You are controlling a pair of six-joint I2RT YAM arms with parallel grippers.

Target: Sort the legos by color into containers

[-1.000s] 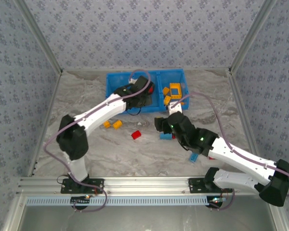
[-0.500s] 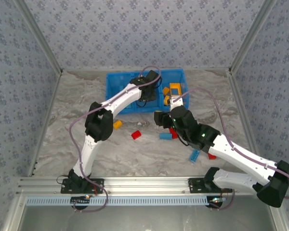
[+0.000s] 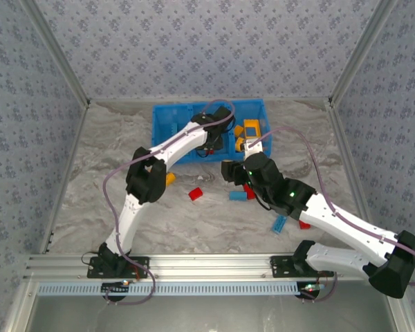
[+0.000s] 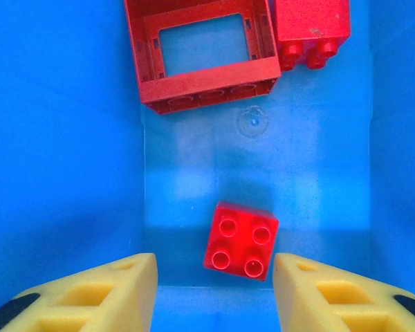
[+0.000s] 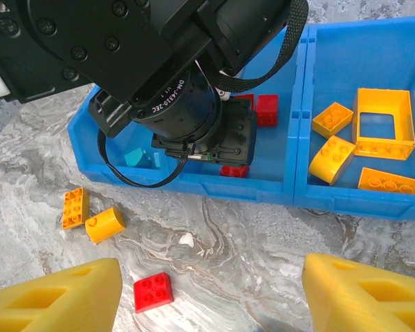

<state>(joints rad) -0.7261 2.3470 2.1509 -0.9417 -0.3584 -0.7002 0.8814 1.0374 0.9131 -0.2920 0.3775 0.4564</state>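
Observation:
The blue bin (image 3: 167,136) stands at the back of the table. My left gripper (image 4: 214,277) hangs open inside its middle compartment (image 4: 194,159). A small red four-stud brick (image 4: 241,241) lies loose on the bin floor between the fingers, touching neither. Farther in lie a red open frame (image 4: 204,52) and a red brick (image 4: 311,28). My right gripper (image 5: 212,283) is open above the table, holding nothing. A red brick (image 5: 153,290) lies by its left finger. The right compartment holds an orange frame (image 5: 382,124) and several orange bricks (image 5: 332,158).
Two orange bricks (image 5: 76,207) lie on the marble in front of the bin's left end. A blue brick (image 3: 238,196), another blue brick (image 3: 280,223) and a red one (image 3: 304,224) lie close to the right arm. The left arm's wrist (image 5: 194,104) overhangs the bin's front wall.
The left arm reached down into the bin's middle compartment; a red brick now lies free under its open fingers. The right gripper shifted slightly back.

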